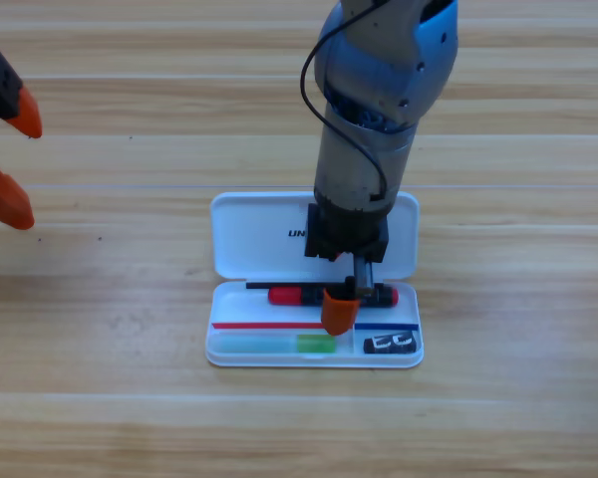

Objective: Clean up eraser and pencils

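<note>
The white case [237, 351] lies open in the middle of the table, its lid [249, 234] folded back. Inside the tray, the black marker with a red cap [294, 295] lies along the upper slot, its middle hidden by my right gripper [343, 304]. That gripper points straight down over the marker, one orange jaw showing in front of it. The light-green stick [279, 345] lies in the lower left slot. The small black eraser [392, 344] sits in the lower right compartment. My left gripper [18, 159] waits at the left edge, open and holding nothing.
The right arm's grey body [374, 129] comes down from the top edge and covers the right half of the lid. Bare wooden table [498, 418] surrounds the case on all sides.
</note>
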